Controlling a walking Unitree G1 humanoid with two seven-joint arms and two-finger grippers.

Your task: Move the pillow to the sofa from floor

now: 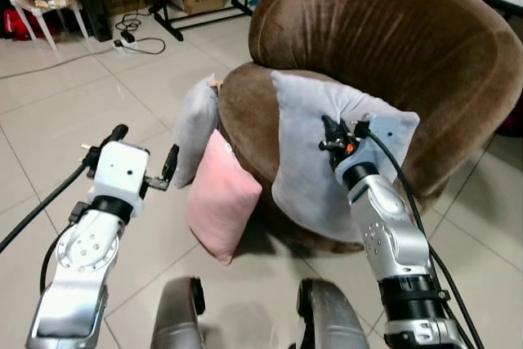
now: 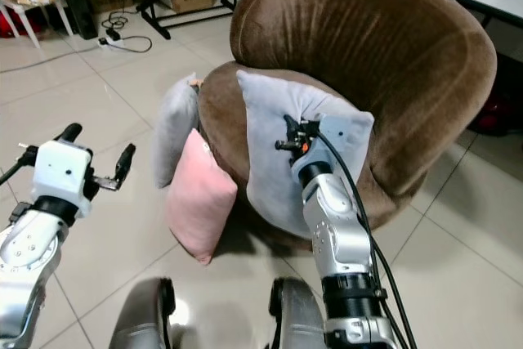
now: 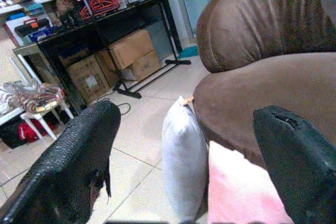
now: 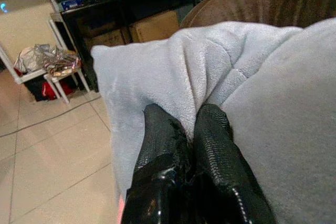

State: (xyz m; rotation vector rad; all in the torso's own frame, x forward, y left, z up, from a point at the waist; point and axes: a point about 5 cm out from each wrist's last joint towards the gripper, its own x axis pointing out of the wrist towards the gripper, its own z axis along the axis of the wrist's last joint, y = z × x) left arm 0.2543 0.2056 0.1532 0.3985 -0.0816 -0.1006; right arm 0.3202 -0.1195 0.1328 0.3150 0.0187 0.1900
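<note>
My two arms are silver metal with round screwed joint plates and black collar rings. The left end effector (image 1: 145,157) sits on a white boxy wrist, its long black fingers textured; the right end effector (image 1: 331,138) shows an orange spot. Black cables trail along both arms.

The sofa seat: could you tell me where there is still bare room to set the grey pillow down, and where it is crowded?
The brown sofa seat lies bare left of the grey pillow pinched by the right gripper, up to the backrest. At the sofa's front left foot it is crowded: a pink pillow and a second grey pillow lean there. The left gripper hangs open over bare tiles.
</note>
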